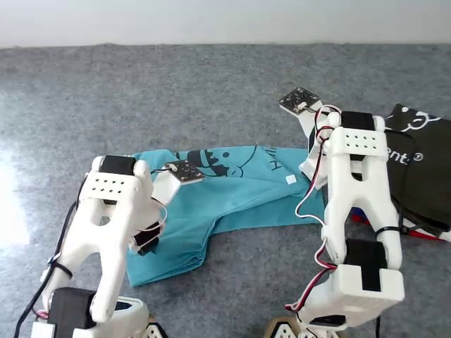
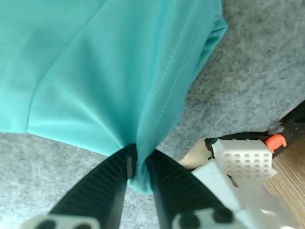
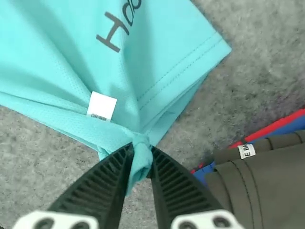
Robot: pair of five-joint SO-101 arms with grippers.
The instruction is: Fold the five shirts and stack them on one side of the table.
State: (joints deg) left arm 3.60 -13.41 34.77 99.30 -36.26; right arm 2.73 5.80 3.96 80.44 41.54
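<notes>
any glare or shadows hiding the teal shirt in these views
high view: a pale glare patch washes the table at the frame's left edge, off the teal shirt; left wrist view: even light, folds shaded darker near the left hand; right wrist view: even light, a soft shadow under the shirt's edge.

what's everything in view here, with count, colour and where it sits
teal fabric shirt with dark print: one, teal, partly folded on the table between the two arms
small white sewn-in label: one, white, on the teal shirt near the right gripper
pile of dark folded shirts: one pile, count unclear, black on top with red and blue edges beneath, at the table's side by the right arm
grey felt table cover: one, grey, under everything
white robot arms: two, white with black motors, side by side
left gripper: one, black, shut on the teal shirt's edge
right gripper: one, black, shut on a bunched corner
</notes>
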